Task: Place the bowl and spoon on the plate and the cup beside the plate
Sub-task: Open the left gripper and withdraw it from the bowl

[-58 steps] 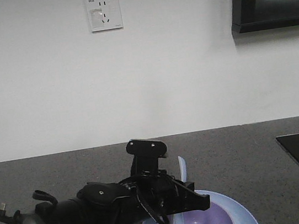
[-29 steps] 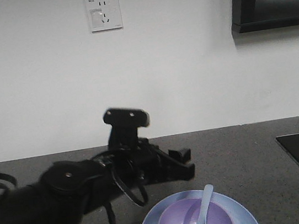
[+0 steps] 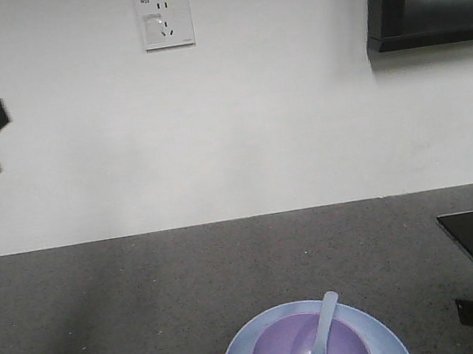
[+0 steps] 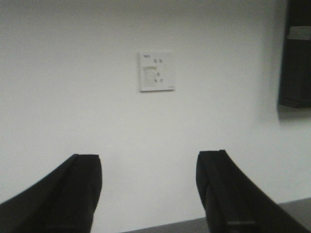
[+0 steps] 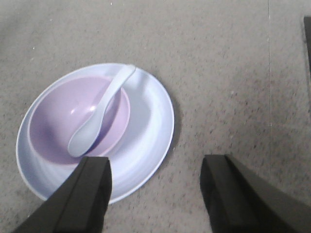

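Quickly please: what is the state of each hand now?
The left hand is open and holds nothing.
The right hand is open and holds nothing.

A round, shallow pale blue plate [image 5: 151,114] is lying flat in the left half of the right wrist view. A small matte lavender bowl [image 5: 51,124] is sitting upright on the plate's left part. A short pale blue plastic spoon [image 5: 99,114] is resting with its scoop inside the bowl and its handle leaning over the rim toward the upper right.
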Tool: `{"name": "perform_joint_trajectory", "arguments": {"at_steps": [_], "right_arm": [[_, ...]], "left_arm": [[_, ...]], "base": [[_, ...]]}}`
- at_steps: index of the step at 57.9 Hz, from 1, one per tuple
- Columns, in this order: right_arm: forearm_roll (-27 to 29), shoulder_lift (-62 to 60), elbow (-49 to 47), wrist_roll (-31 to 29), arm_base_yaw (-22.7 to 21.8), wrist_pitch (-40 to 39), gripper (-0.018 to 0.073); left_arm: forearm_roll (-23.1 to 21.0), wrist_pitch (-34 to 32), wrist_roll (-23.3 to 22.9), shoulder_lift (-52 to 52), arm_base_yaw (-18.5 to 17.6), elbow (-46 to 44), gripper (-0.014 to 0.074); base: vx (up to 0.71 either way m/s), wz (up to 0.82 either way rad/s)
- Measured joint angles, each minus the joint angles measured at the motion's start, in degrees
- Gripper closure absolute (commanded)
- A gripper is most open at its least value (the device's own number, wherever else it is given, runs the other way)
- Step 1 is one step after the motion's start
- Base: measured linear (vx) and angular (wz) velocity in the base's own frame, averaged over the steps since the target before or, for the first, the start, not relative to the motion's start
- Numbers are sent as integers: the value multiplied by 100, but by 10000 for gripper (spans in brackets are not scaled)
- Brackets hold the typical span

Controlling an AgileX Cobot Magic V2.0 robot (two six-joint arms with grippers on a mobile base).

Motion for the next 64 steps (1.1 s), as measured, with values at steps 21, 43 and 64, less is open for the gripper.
{"name": "perform_joint_trajectory", "arguments": {"at_steps": [21,43,64], "right_arm": [[-51,446,-211,-14,0,104,93],[-51,446,-217,-19,0,150,93],[13,446,-217,-19,0,169,93]], "left_arm": [[91,911,-307,-1044,1468,337,139],[6226,4239,-5608,-681,2312,177,155],[8070,6150,-6996,201,2350,-1671,160]], "base": [[0,0],[0,0],[0,0]]}}
